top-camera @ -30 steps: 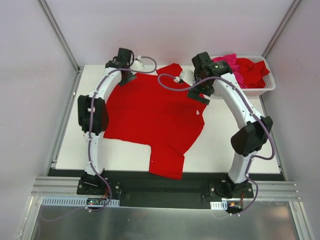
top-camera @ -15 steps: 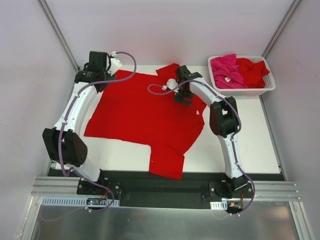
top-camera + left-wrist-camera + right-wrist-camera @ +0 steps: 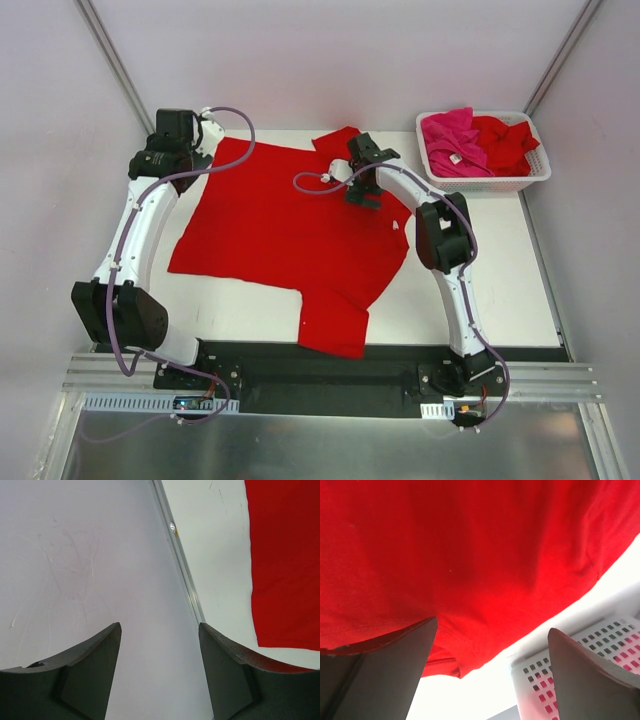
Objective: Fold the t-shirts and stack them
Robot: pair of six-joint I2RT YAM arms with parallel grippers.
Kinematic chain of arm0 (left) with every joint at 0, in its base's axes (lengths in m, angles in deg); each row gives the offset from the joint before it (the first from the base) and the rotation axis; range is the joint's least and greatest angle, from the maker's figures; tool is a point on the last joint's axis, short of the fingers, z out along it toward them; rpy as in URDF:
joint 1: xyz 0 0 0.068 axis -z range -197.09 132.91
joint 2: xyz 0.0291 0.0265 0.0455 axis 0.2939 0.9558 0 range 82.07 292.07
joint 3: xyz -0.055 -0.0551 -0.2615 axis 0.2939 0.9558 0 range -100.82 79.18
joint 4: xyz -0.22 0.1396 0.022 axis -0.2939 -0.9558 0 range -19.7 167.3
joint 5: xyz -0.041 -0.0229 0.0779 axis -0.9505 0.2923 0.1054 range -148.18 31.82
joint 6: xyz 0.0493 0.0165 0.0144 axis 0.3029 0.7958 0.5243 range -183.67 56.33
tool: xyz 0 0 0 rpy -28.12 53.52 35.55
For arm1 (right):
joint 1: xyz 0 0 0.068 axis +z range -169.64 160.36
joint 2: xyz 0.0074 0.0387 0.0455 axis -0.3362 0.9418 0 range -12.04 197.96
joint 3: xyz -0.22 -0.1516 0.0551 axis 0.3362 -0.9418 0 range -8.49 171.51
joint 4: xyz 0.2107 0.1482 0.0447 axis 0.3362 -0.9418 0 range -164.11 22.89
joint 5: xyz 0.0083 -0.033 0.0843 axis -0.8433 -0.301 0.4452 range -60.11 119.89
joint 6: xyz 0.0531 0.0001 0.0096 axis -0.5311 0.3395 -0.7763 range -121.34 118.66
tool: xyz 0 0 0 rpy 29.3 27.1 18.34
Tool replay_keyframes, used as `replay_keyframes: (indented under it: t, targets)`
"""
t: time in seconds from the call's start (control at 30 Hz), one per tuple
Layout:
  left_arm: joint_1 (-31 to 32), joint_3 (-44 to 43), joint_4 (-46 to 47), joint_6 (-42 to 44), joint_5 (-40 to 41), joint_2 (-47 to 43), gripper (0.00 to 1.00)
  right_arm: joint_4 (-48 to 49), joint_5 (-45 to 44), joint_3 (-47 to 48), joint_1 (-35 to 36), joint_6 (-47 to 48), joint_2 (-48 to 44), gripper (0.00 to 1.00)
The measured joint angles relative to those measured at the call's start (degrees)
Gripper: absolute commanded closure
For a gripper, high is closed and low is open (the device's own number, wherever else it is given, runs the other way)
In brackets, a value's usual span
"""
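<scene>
One red t-shirt lies spread flat on the white table; its edge shows in the left wrist view, and it fills the right wrist view. More t-shirts, a pink one and a red one, are heaped in the basket. My left gripper hangs open by the table's far left corner, just off the shirt's corner, holding nothing. My right gripper stands wide open just above the shirt's far right part, near the sleeve, empty.
A white slotted basket sits at the far right of the table. A metal rail and the pale wall bound the table's left side. The shirt's near sleeve hangs over the front edge.
The shirt's left half has been drawn out flat to the left. My left arm swung left to the table's far corner. My right arm came from beside the basket to over the shirt.
</scene>
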Motion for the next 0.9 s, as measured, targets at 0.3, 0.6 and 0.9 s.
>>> replay_keyframes:
  t: [0.3,0.6,0.9]
  targets:
    - [0.00,0.48,-1.27,0.22,0.46,-0.39,0.36,4.50,-4.02,-2.73,0.79,6.34,0.46,0.04]
    - [0.00,0.48,-1.90,0.24,0.52,-0.39,0.36,11.87,-10.56,-2.75,0.68,14.16,2.75,0.04]
    - [0.00,0.48,-2.78,0.20,0.50,-0.39,0.36,20.61,-15.43,1.84,-0.46,22.93,8.09,0.04]
